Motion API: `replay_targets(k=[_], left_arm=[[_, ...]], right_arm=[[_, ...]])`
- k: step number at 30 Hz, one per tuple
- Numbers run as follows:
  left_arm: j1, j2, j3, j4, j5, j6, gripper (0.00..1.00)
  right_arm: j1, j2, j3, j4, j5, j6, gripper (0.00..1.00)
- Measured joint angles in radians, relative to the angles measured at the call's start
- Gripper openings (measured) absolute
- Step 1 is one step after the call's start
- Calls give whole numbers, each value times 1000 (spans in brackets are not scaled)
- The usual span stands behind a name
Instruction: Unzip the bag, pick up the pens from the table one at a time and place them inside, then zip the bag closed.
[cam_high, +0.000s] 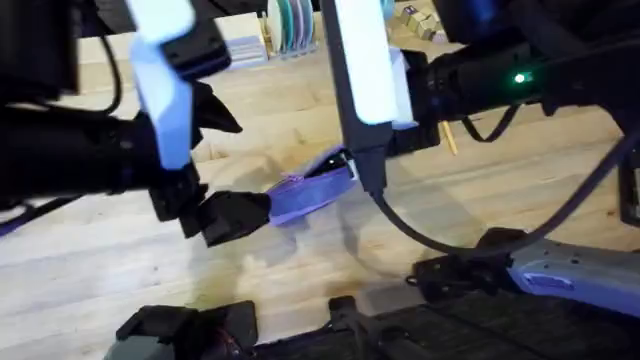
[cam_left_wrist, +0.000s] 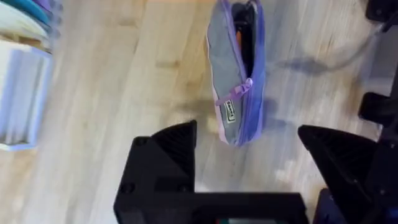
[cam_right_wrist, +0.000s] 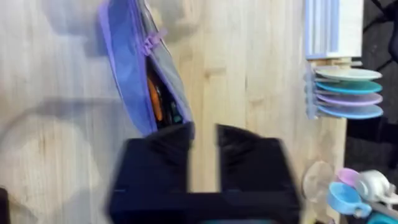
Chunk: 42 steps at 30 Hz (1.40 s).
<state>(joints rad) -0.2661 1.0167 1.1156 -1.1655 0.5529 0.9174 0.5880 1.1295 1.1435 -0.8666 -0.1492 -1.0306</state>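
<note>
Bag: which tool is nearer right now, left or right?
Close call, probably right. The right tool sits right at the open end of the bag; the left tool, fingers spread, hovers off its closed end with table between.

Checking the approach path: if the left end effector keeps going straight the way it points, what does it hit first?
Probably the pencil pouch: in the left wrist view it lies just ahead of the open left end effector, roughly between its fingers. Depth is unclear, so it might meet the wooden table first.
</note>
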Motion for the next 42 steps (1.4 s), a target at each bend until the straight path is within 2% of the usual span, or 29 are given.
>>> replay_targets(k=[1, 2, 3, 25, 39, 40, 42], left_arm=[[0, -16, 0, 0, 0, 3, 994], [0, -28, 0, -1, 0, 5, 993], [0, -39, 0, -2, 0, 8, 993], [0, -56, 0, -2, 0, 18, 993], [0, -56, 0, -2, 0, 18, 993], [0, -56, 0, -2, 0, 18, 993], [0, -56, 0, -2, 0, 18, 992]], right_arm=[[0, 6, 0, -1, -8, 0, 150], [0, 15, 0, -1, -15, 1, 65], [0, 27, 0, 0, -22, 1, 43], [0, 346, 0, -16, -84, -4, 34], [0, 499, 1, 66, -167, -18, 34], [0, 500, 1, 66, -168, -18, 48], [0, 501, 2, 64, -173, -18, 302]])
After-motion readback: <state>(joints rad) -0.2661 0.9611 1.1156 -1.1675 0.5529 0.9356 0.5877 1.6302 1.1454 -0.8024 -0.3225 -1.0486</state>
